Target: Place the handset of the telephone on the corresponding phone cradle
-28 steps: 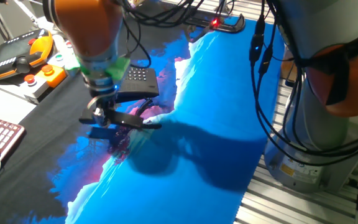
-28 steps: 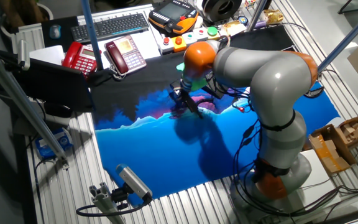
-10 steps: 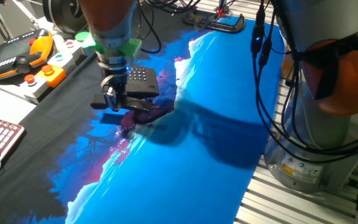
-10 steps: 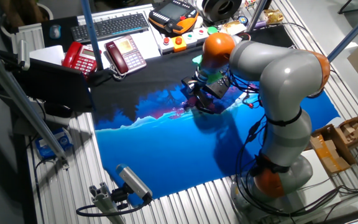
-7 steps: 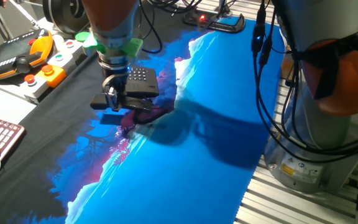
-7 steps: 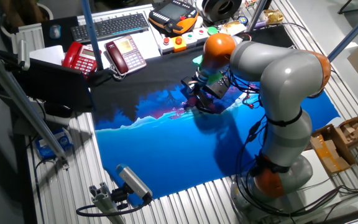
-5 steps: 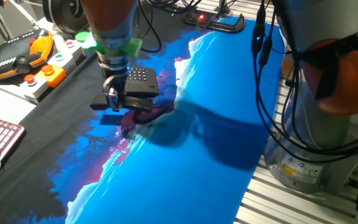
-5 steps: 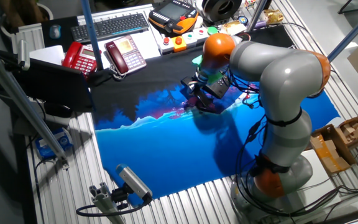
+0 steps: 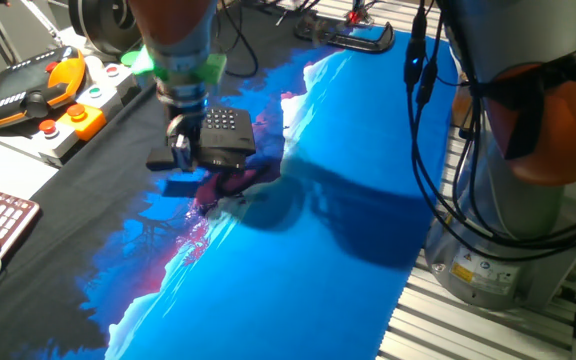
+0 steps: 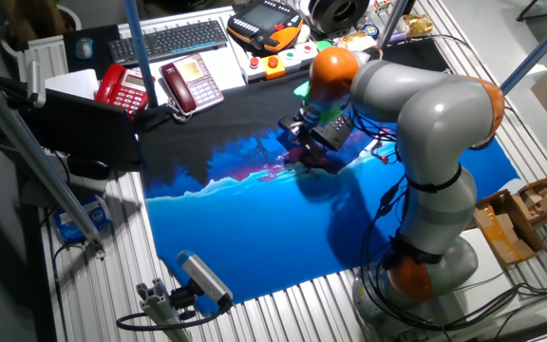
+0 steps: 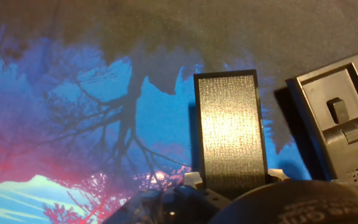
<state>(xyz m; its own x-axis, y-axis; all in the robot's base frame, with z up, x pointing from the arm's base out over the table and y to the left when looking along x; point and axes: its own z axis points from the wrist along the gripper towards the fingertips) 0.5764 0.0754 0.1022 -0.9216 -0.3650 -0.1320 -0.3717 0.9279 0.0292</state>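
1. I see the pincer closed across the middle of the handset, carried just above the table beside the telephone.
2. In the hand view the phone cradle lies just right of one finger (its hook switch shows).
3. I judge the handset light, rigid and slick; mid-bar suits, though the coiled cord may tug.

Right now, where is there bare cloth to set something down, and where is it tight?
Most free: the blue cloth between the telephone and the arm's base. Bare dark cloth also lies between the telephone and the button box. Tight: at the phone cradle, where the tool holds the handset beside its edge.
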